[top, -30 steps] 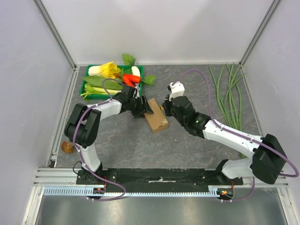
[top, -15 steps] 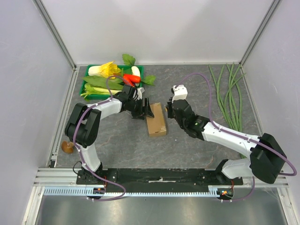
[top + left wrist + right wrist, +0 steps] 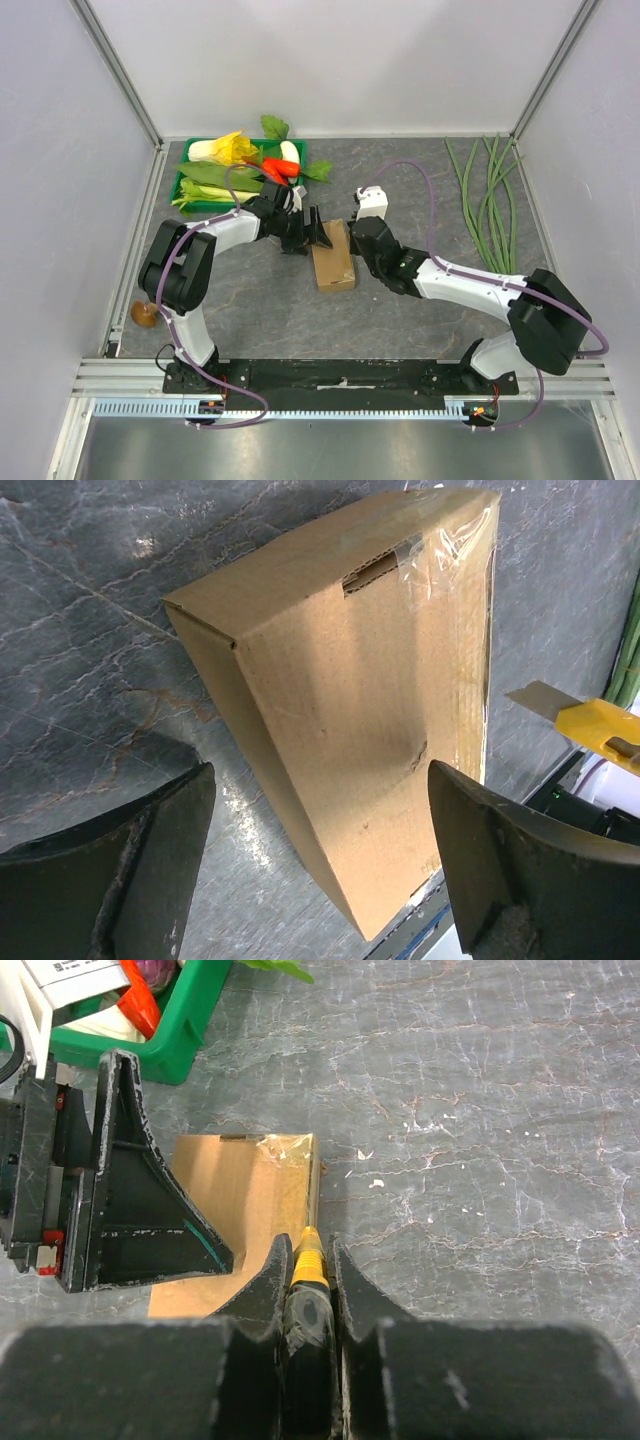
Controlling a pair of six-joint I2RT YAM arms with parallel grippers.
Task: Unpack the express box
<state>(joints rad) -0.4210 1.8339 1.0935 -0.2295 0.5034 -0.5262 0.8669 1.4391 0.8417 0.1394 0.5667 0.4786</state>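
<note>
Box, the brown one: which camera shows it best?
The left wrist view: the box fills the picture, close and sharp, with its tape plain. The right wrist view shows only part of its top. The top view shows it small.

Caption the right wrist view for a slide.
Right gripper holds a yellow utility knife, blade at the edge of the taped express box.
</note>
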